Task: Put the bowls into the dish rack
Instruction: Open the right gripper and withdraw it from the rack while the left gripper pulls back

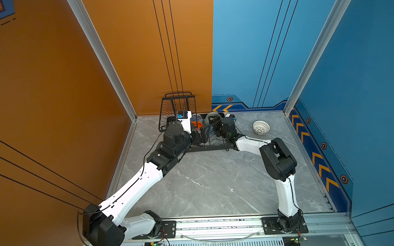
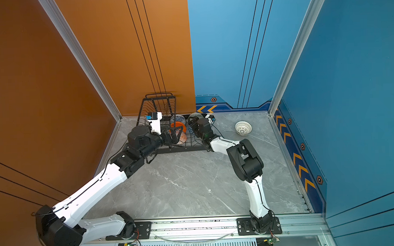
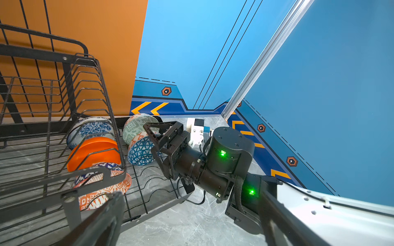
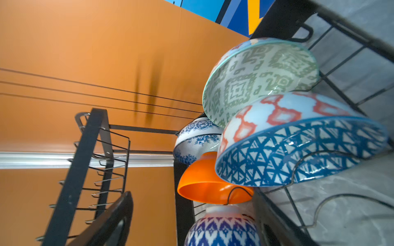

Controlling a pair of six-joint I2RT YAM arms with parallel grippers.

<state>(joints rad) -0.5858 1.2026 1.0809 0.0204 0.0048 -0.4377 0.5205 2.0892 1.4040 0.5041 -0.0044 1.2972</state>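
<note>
Five bowls (image 3: 93, 150) stand on edge in the lower tray of the dish rack (image 1: 206, 148). The white lattice bowl (image 1: 261, 127) stands upright on the worktop (image 1: 216, 183), well apart to the right. The left hand (image 2: 178, 133) and right hand (image 3: 152, 140) hover at the rack, both spread and empty. The lattice bowl looks rigid, glossy and probably light, so slippery. Pinch its rim, one finger inside.

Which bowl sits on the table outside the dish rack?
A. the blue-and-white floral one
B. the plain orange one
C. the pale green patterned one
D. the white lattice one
D: in a top view the white lattice bowl lies alone on the grey table, off to the right of the dish rack and not touching it.
</note>
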